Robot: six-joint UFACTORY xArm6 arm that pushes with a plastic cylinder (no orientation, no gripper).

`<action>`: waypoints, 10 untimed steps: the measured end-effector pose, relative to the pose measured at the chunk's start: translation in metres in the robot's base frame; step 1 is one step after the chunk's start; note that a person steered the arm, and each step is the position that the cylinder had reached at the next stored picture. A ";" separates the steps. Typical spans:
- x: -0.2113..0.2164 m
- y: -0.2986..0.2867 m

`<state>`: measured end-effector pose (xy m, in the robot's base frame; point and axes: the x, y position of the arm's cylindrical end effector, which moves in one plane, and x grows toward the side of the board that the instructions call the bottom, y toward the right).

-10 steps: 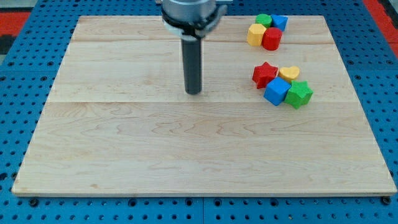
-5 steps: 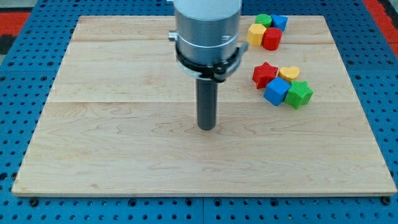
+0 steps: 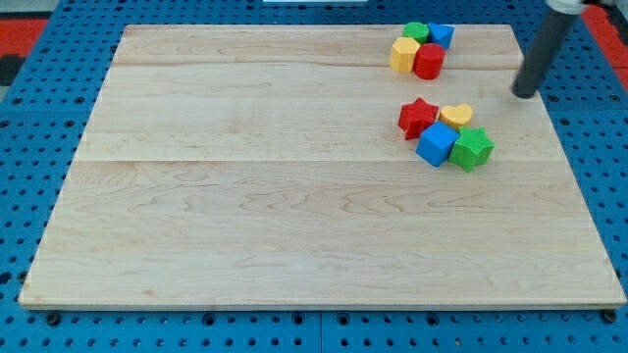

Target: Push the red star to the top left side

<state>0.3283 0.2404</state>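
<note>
Pale wooden board (image 3: 245, 226) made of long planks, lying on a blue pegboard (image 3: 20, 147) dotted with holes; strip of red (image 3: 20, 29) showing at the view's top left corner and again at the top right. Most of the board bare: whole left half, centre and bottom without any block.

Red star (image 3: 417, 117) in the right half, a little above mid-height, at the left end of a tight cluster. Touching or just beside it on the right, a yellow heart (image 3: 456, 114); below that pair a blue cube (image 3: 437, 143) and a green block (image 3: 472, 148), shape hard to make out, side by side. Well apart from the board's right edge, with open wood all along the star's left side and up toward the top left corner.

Second cluster near the top edge, right of centre: yellow block (image 3: 401, 55), red block (image 3: 429, 61), green block behind (image 3: 416, 32) and blue block (image 3: 442, 35), all packed together, close to the board's top rim.

No hand here to spread or pinch, only a dark rod. My tip (image 3: 525, 95) near the board's right edge, to the right of and slightly above the yellow heart, clear of every block, on the far side of the cluster from the star. Rod rising out of view at the top right.
</note>
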 end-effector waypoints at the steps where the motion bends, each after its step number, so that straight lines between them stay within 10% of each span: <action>1: 0.002 -0.060; 4: 0.075 -0.094; 10: 0.025 -0.291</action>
<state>0.3536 -0.0507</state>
